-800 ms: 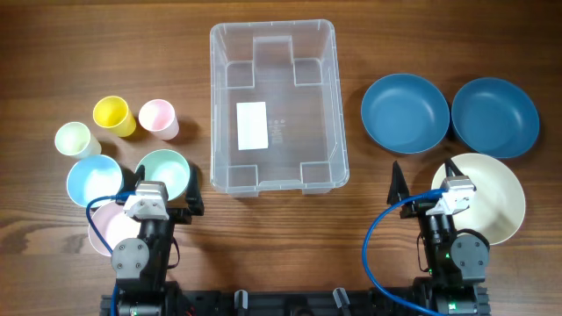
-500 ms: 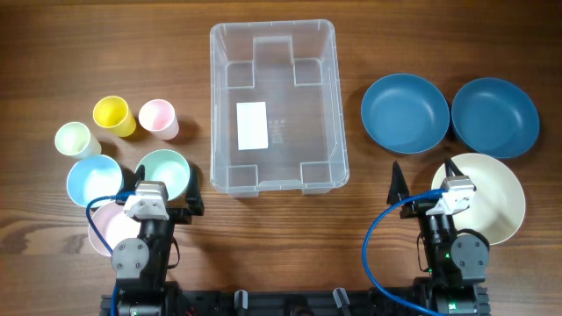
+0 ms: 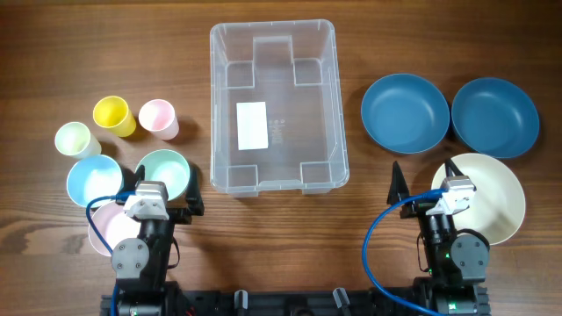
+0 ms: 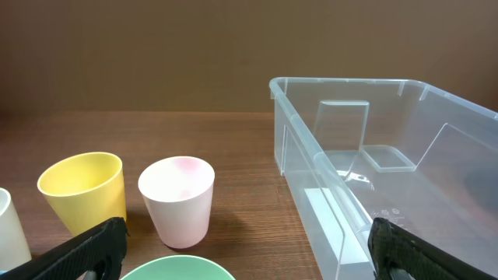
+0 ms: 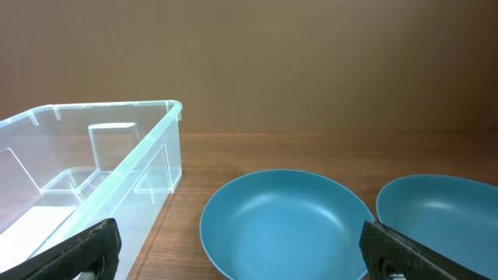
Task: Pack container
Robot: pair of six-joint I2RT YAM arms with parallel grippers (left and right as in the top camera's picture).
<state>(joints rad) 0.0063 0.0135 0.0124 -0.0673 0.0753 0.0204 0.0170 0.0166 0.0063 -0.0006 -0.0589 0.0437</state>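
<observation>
The clear plastic container [image 3: 327,132] stands empty at the table's middle back, a white label on its base. It also shows in the left wrist view [image 4: 405,148] and the right wrist view [image 5: 101,179]. My left gripper [image 3: 164,188] is open and empty near the front, over a green bowl [image 3: 167,167]; its fingertips frame the left wrist view [image 4: 249,253]. My right gripper [image 3: 425,168] is open and empty, at the left edge of a cream bowl [image 3: 496,197], facing a blue bowl [image 5: 284,225].
On the left stand a yellow cup [image 3: 114,115], a pink cup [image 3: 159,118], a pale cup [image 3: 74,139], a light-blue bowl [image 3: 90,178] and a pink bowl [image 3: 104,230]. On the right lie two blue bowls [image 3: 404,111] [image 3: 494,116].
</observation>
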